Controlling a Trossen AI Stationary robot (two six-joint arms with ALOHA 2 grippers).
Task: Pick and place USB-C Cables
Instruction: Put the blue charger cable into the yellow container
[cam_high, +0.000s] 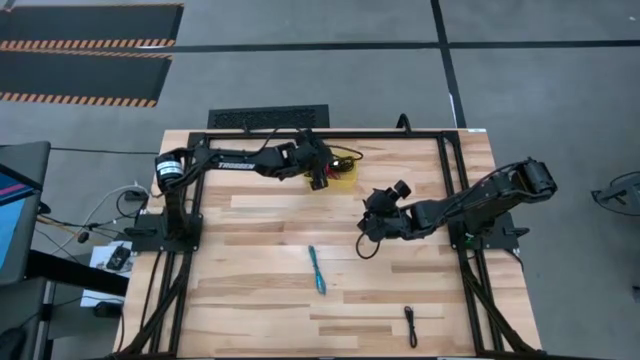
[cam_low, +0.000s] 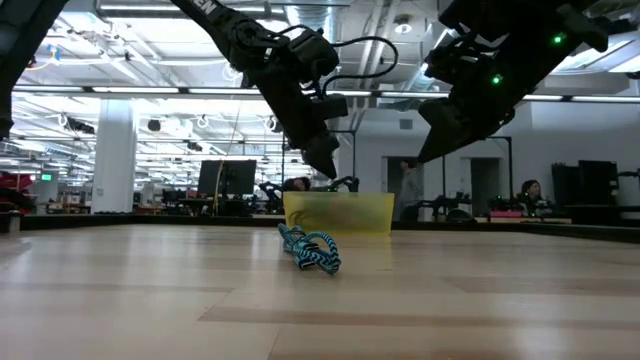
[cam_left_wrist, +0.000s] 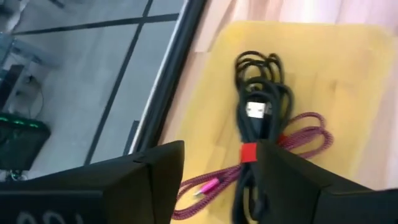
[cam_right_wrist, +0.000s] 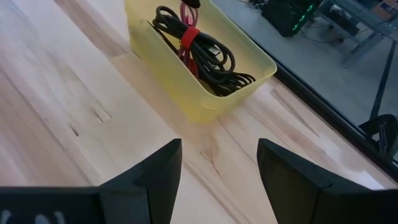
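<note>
A shallow yellow bin (cam_high: 347, 172) sits near the table's far edge. In it lie a black cord bundled with a red tie (cam_left_wrist: 256, 102) and a dark red cord (cam_left_wrist: 308, 130), both also seen in the right wrist view as a bundle (cam_right_wrist: 198, 46). A light blue cord (cam_high: 317, 270) lies mid-table and shows in the low view (cam_low: 310, 250). A small black cord (cam_high: 411, 325) lies near the near edge. My left gripper (cam_left_wrist: 219, 155) hovers open just above the bin (cam_high: 320, 178). My right gripper (cam_right_wrist: 219, 149) is open over bare wood, right of the bin (cam_high: 372, 225).
A thin dark loop (cam_high: 366, 246) shows by my right gripper; whether it is a cord or arm wiring, I cannot tell. A black frame (cam_high: 447, 170) runs along the table's edges. The wooden top (cam_high: 260, 300) lies open toward the near side.
</note>
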